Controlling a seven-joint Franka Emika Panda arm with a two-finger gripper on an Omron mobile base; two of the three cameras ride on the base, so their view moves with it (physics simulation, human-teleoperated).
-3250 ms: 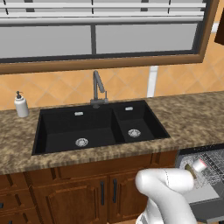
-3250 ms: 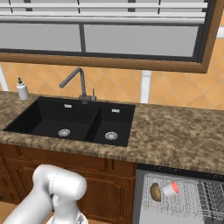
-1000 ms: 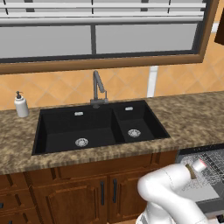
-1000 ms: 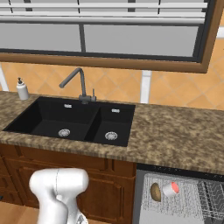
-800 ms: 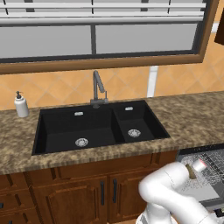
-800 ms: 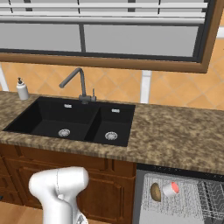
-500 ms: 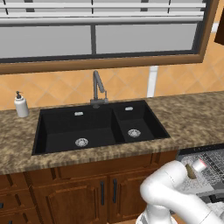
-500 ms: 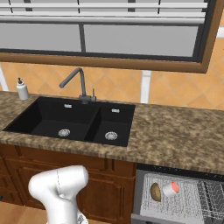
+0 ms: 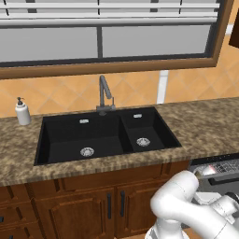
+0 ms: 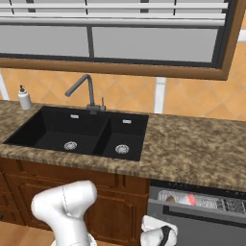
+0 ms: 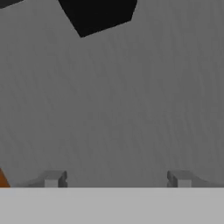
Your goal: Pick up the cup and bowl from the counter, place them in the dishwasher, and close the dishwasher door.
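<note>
The dishwasher door (image 10: 206,228) stands raised most of the way, a dark grey panel under the granite counter (image 10: 192,149). Through the gap left at its top I see the wire rack with the red-pink cup (image 10: 191,199) on it; the cup (image 9: 206,171) also shows in the left base view. The bowl is partly hidden behind the door. My gripper (image 11: 117,179) is open, its fingertips (image 11: 52,178) wide apart right up against the door's flat grey face, with nothing between them. The arm reaches low in front of the dishwasher (image 9: 219,168).
A black double sink (image 9: 105,135) with a grey tap (image 9: 105,95) is set in the counter (image 9: 205,126). A white soap pump bottle (image 9: 22,112) stands at its far left. Brown wooden cabinet doors (image 9: 93,210) run below, left of the dishwasher.
The dishwasher door has swung up from lying flat to nearly upright, covering most of the rack. My arm has moved lower and to the right along with it.
</note>
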